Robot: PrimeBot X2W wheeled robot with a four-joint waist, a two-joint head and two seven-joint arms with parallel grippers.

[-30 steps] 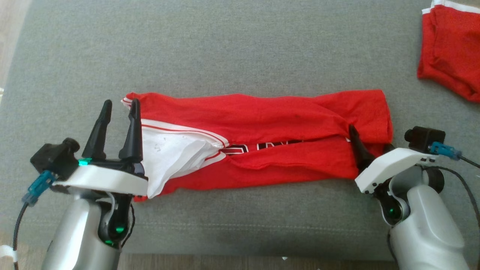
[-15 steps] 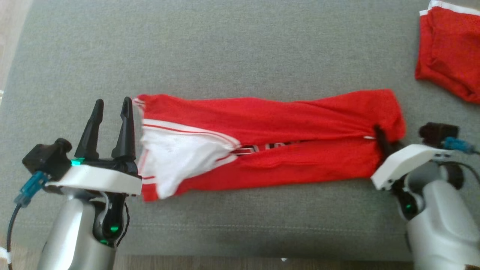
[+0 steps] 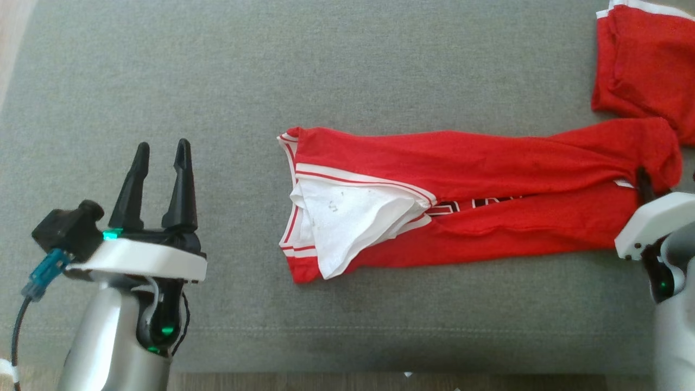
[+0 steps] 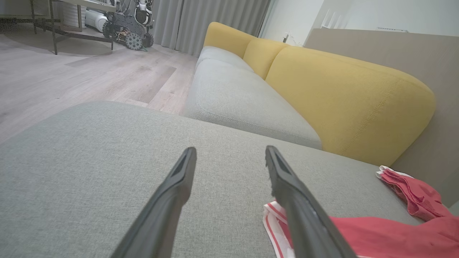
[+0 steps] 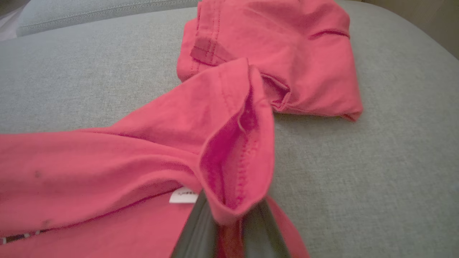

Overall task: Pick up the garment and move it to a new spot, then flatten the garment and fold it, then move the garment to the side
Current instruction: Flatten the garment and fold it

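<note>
The garment (image 3: 488,179) is a red shirt with white trim and a white inner panel, folded into a long strip across the grey cushion (image 3: 326,65). My right gripper (image 3: 643,179) is shut on its right end, where the hem bunches up over the fingers (image 5: 200,233) in the right wrist view. My left gripper (image 3: 163,145) stands open at the lower left, well apart from the shirt's left end. Between its fingers (image 4: 179,190) there is only cushion, and the garment's striped edge (image 4: 276,222) lies just to the right.
A second folded red garment (image 3: 646,60) lies at the back right, touching the held end (image 5: 287,53). A yellow sofa back (image 4: 340,93) rises behind the cushions. Wooden floor (image 4: 71,75) lies beyond the cushion's left side. The cushion's front edge (image 3: 347,369) runs near my arms.
My right gripper closed on the garment's right end and dragged the whole strip to the right. The left end slid away from my left gripper, which stayed open in place.
</note>
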